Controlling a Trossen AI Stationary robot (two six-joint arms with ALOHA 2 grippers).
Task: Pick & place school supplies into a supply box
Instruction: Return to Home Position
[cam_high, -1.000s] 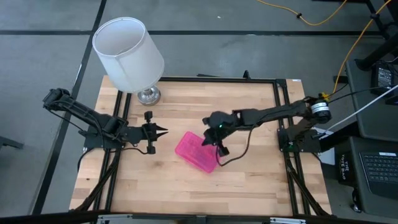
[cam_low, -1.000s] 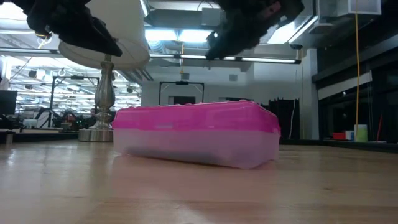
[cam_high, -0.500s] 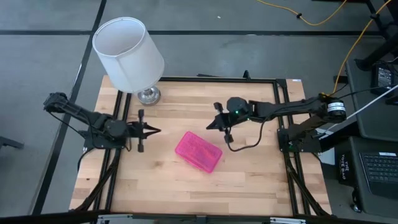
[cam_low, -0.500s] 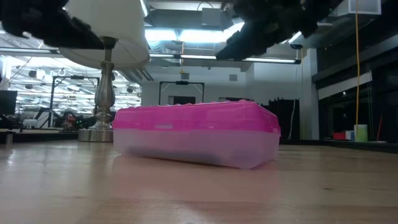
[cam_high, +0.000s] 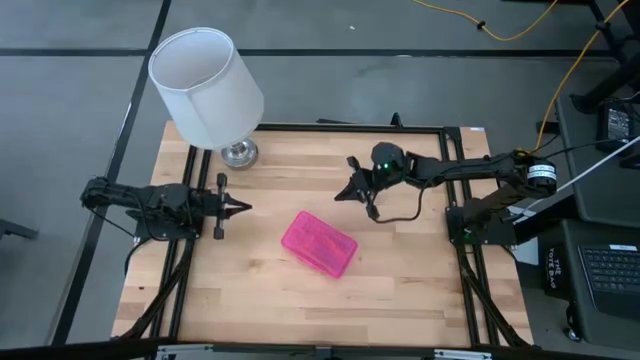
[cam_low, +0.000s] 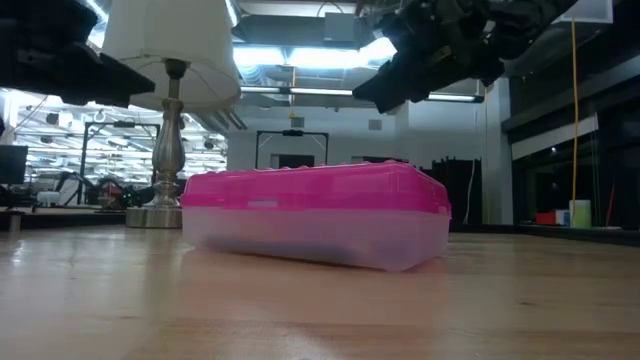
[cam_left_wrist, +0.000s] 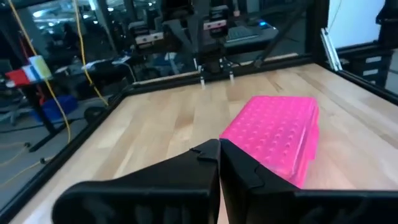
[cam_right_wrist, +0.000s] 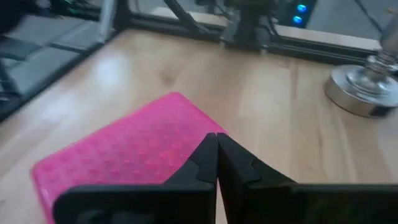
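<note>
The supply box (cam_high: 319, 244) lies closed near the middle of the wooden bench (cam_high: 300, 300), set at a slant to its edges and well apart from both arms. From above it reads as a flat pink oblong with rounded corners. Only the low view shows its two layers, an opaque bright pink lid over a clear, frosted plastic base resting flat on the planks; what lies inside is too blurred to tell. The wrist views add the lid's texture, a regular grid of small raised dots. The bench is pale butcher-block wood in long strips, edged by a black metal frame (cam_high: 320, 126). The left hand (cam_high: 245, 207) hovers over the bench's left side, pointing toward the box, its two dark fingers (cam_left_wrist: 155, 186) pressed tip to tip on nothing. The right hand (cam_high: 342, 195) hangs above the back middle of the bench, likewise clenched and empty, its fingers (cam_right_wrist: 155, 193) meeting in a thin seam. A lamp (cam_high: 205, 85) with a white drum shade stands at the back left corner; the low and right wrist views show its turned, shiny metal stem (cam_low: 170, 140) and round foot (cam_right_wrist: 364, 90)
</note>
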